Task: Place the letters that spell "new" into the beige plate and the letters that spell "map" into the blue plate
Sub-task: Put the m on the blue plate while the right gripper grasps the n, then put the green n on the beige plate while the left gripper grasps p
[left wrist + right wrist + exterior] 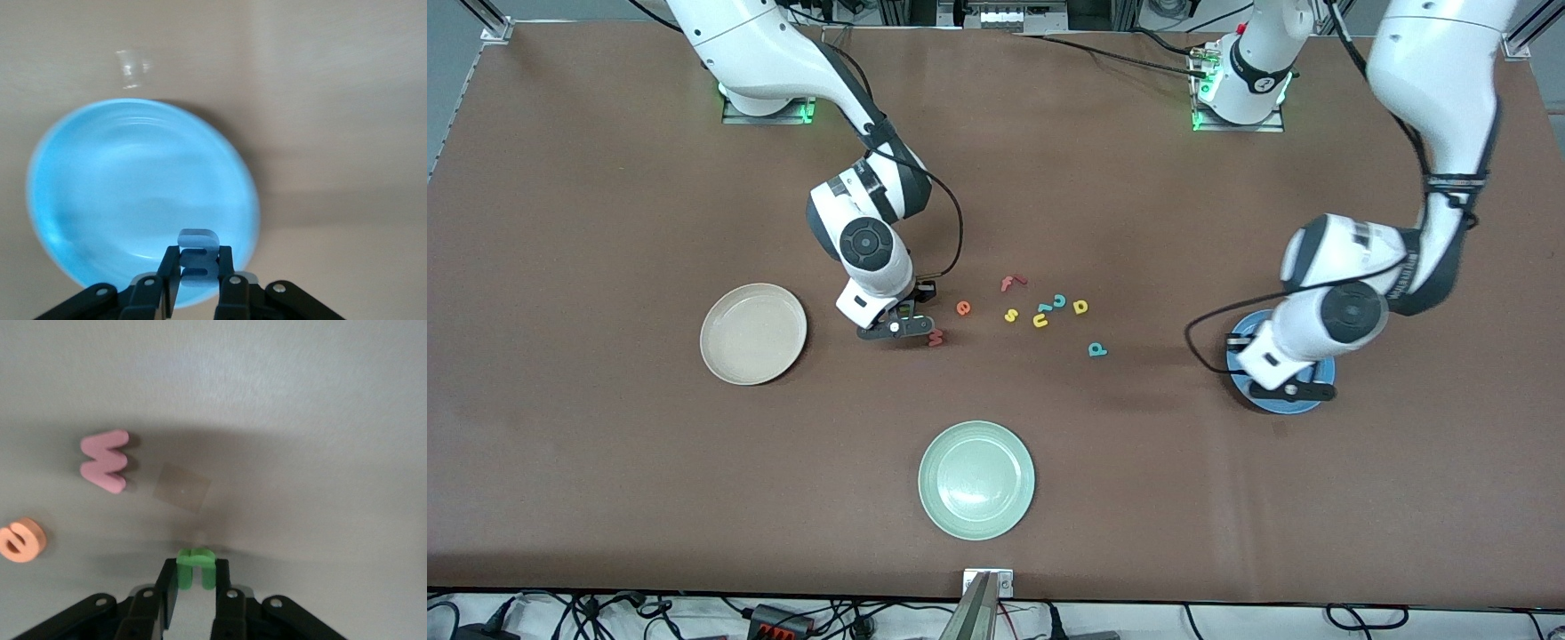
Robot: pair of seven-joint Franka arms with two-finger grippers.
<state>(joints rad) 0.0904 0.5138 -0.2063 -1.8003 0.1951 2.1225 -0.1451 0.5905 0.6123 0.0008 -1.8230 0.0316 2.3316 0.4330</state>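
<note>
A: The right gripper [195, 587] is seen clamped on the green n [196, 566], low over the bare table just beside the pinkish-red w [935, 337]; the orange e [963, 308] lies close by, a little farther from the front camera.

B: And the left gripper [198, 273] is closed on the blue m [198, 257], held over the blue plate [80, 200] near its rim; nothing else is seen in that plate.

A: A straight lift is called for on the right side, so the w is not dragged along; then the n should be carried toward the beige plate [720, 356], which sits empty toward the right arm's end of the table.

B: On the left, the m would best be moved inward over the plate's middle before the fingers are opened; a release at the rim risks a bounce onto the table.

A: The yellow a [1080, 307] and the teal p [1097, 349] are left among the loose letters; the red f [1011, 283] and the pale green plate [960, 524] should be avoided.
</note>
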